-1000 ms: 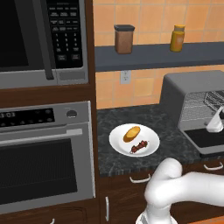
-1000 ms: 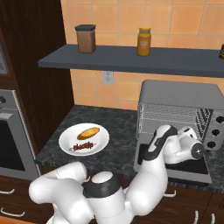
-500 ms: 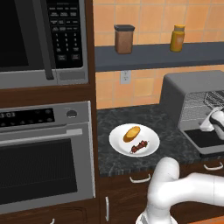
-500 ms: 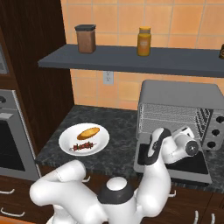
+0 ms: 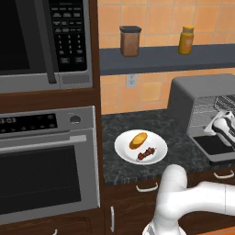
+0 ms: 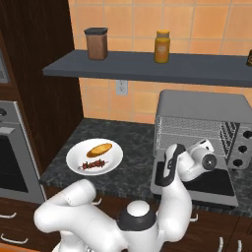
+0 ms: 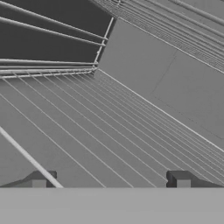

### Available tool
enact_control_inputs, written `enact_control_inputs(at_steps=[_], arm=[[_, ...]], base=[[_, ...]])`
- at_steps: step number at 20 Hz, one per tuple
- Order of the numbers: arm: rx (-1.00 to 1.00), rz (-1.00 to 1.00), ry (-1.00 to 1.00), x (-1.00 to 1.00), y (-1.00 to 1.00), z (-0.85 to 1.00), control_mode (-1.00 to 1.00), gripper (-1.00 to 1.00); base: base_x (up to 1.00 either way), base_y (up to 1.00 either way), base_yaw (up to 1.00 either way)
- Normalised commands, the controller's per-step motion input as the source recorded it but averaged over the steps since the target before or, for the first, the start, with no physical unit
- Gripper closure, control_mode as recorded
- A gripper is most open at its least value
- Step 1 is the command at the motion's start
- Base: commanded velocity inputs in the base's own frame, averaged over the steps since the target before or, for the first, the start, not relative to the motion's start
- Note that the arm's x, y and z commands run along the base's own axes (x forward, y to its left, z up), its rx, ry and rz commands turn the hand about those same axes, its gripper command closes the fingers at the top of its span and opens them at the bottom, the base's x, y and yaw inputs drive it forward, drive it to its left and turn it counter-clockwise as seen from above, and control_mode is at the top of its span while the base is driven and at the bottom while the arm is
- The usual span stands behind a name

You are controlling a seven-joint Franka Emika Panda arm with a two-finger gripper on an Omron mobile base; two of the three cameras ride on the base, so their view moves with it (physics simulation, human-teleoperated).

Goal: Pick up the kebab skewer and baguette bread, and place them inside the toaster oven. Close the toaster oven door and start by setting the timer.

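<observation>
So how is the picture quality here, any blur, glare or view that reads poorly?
Left base view: evenly lit, no glare, end effector cut by the right edge. Right base view: sharp, toaster oven rack clear. Hand view: all flat grey wire rack, too close to show context.

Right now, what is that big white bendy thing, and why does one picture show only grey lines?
That white thing is a robot arm. Two cameras ride behind it, left and right, and show the same kitchen. The third sits on its hand, the gripper, which is open and holds nothing. It looks into the toaster oven, so you see the wire rack. The toaster oven door lies open. On the counter, a plate holds the baguette bread and the kebab skewer.
</observation>
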Motion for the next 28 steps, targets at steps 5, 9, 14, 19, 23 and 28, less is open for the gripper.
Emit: enact_control_inputs(at_steps=[5,9,14,19,23,28], arm=[[0.0,-0.01,-0.01,0.02,0.09,-0.14,-1.0,-1.0],[0.0,0.0,0.0,0.0,0.07,-0.14,-1.0,-1.0],[0.01,-0.04,0.0,0.0,0.31,-0.15,-1.0,-1.0],[0.08,-0.09,0.0,0.0,0.31,-0.03,-1.0,-1.0],[0.11,-0.09,0.0,0.0,0.1,-0.1,-1.0,-1.0],[0.04,-0.01,0.0,0.0,-0.16,-0.21,-1.0,-1.0]], base=[[0.0,0.0,0.0],[0.0,0.0,0.0],[0.0,0.0,0.0],[0.0,0.0,0.0],[0.0,0.0,0.0],[0.0,0.0,0.0]])
